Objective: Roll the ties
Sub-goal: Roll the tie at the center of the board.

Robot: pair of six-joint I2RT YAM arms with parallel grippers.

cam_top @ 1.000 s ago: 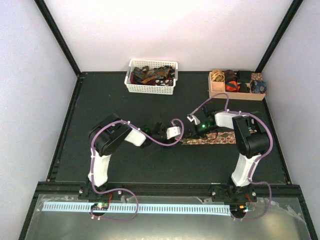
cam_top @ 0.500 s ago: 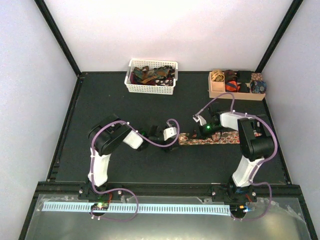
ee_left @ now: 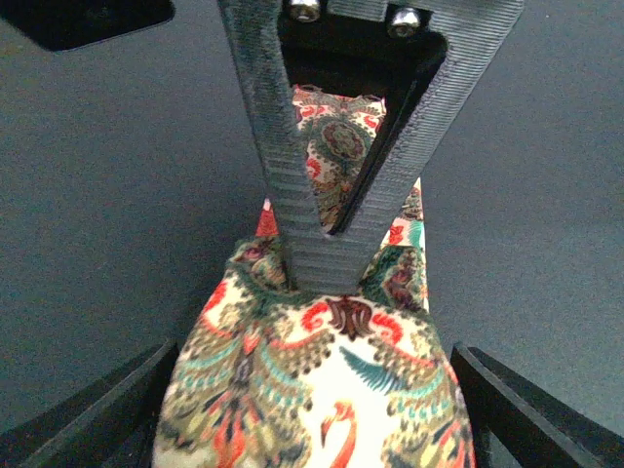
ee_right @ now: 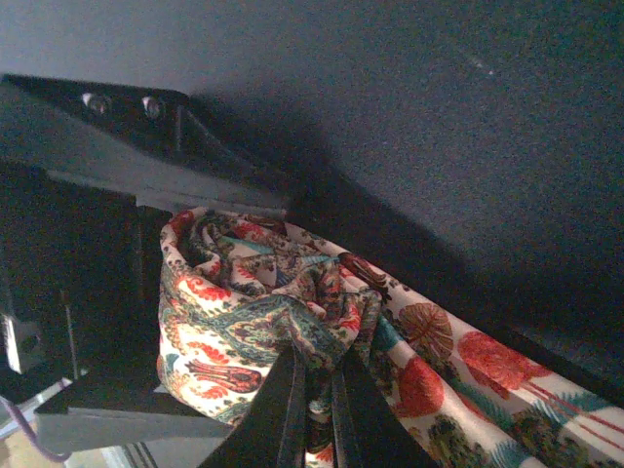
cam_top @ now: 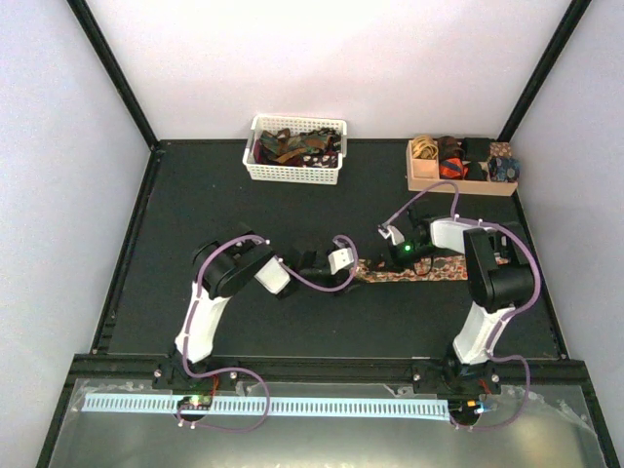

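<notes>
Top view: the floral tie [cam_top: 434,269] lies along the tabletop [cam_top: 195,214], right of centre, its left end between the two grippers.

Left wrist view: the left fingers [ee_left: 292,195] are wide apart, on either side of the tie's fold.

Right wrist view: the right fingers [ee_right: 283,409] are clamped on a small, loose roll.

Rolling looks barely begun. The next move calls for turning the roll along the strip, kept taut.

Floral tie [cam_top: 441,269]: red-green-beige print, stretched flat left-right on the bench [cam_top: 244,214], left end bunched into loose folds. Other ties [cam_top: 295,148]: brown and dark tones, heaped unrolled at far edge.
</notes>
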